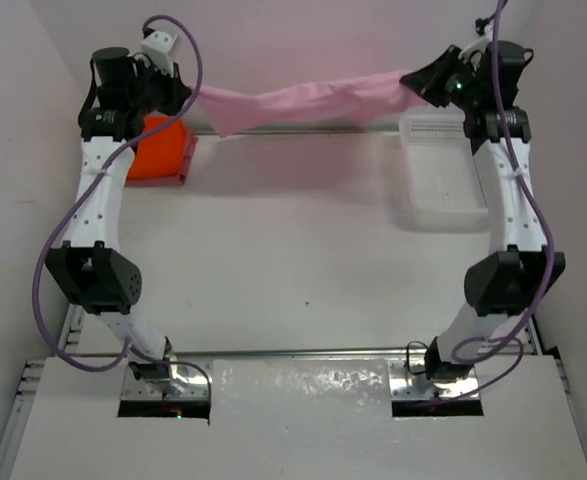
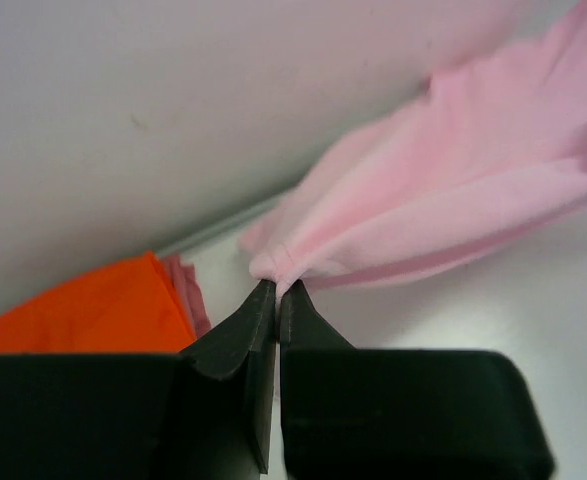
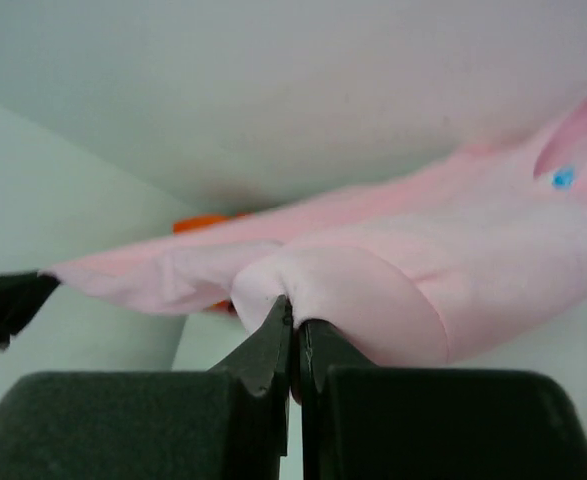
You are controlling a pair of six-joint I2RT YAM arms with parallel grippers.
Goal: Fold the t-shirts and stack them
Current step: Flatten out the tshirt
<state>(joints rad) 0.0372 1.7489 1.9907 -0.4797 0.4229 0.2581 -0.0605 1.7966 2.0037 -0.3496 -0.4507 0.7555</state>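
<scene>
A light pink t-shirt (image 1: 303, 100) hangs stretched above the far edge of the table between both arms. My left gripper (image 1: 191, 95) is shut on its left end, the cloth (image 2: 443, 200) bunched at the fingertips (image 2: 276, 290). My right gripper (image 1: 413, 82) is shut on its right end, where the pink cloth (image 3: 423, 270) bulges over the closed tips (image 3: 293, 318). A folded bright orange t-shirt (image 1: 156, 150) lies at the far left under my left arm, on top of a dusty rose-red one whose edge (image 2: 185, 285) peeks out beside it.
A white perforated plastic basket (image 1: 443, 180) stands at the far right under my right arm. Walls close in on the far side and both sides. A shiny sheet (image 1: 303, 385) lies between the arm bases at the near edge.
</scene>
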